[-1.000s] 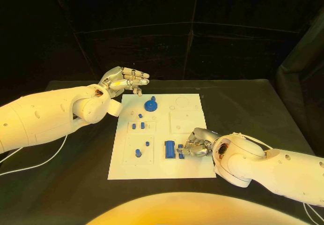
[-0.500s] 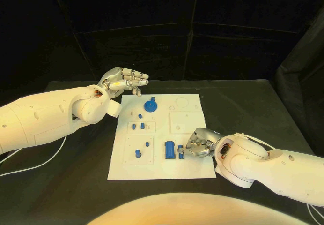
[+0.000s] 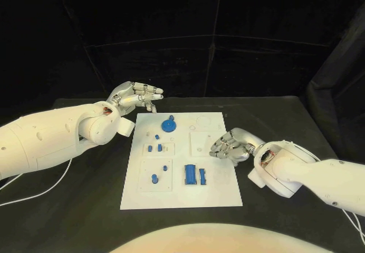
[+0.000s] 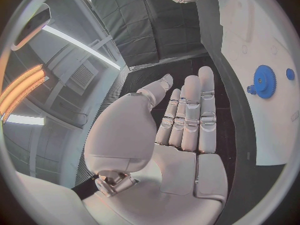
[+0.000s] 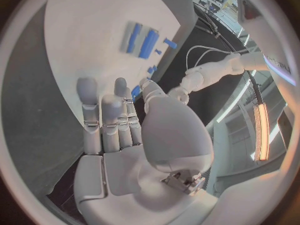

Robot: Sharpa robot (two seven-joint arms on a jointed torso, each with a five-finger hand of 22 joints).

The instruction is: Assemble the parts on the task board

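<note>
The white task board (image 3: pixel 182 195) lies in the middle of the table. A blue gear (image 3: pixel 169 125) stands at its far end, also seen as the gear (image 4: pixel 264 81). Small blue pegs (image 3: pixel 156 148) sit below it, and two more (image 3: pixel 158 174) lie on the near-left plate. A blue block (image 3: pixel 189 175) lies beside a thin blue piece (image 3: pixel 203 176); the block (image 5: pixel 149 42) shows in the right wrist view too. My right hand (image 3: pixel 228 146) hovers over the board's right edge, fingers curled (image 5: pixel 115 120), holding nothing. My left hand (image 3: pixel 138 96) floats beyond the far-left corner, empty (image 4: pixel 187 120).
Black table (image 3: pixel 76 200) surrounds the board, with a dark curtain behind. A white cable (image 3: pixel 38 187) trails on the left side. My left arm (image 3: pixel 53 137) lies along the board's left, my right arm (image 3: pixel 311 174) along its right.
My right hand has drawn back from the thin blue piece beside the block and moved toward the board's far right. The left hand has stayed put.
</note>
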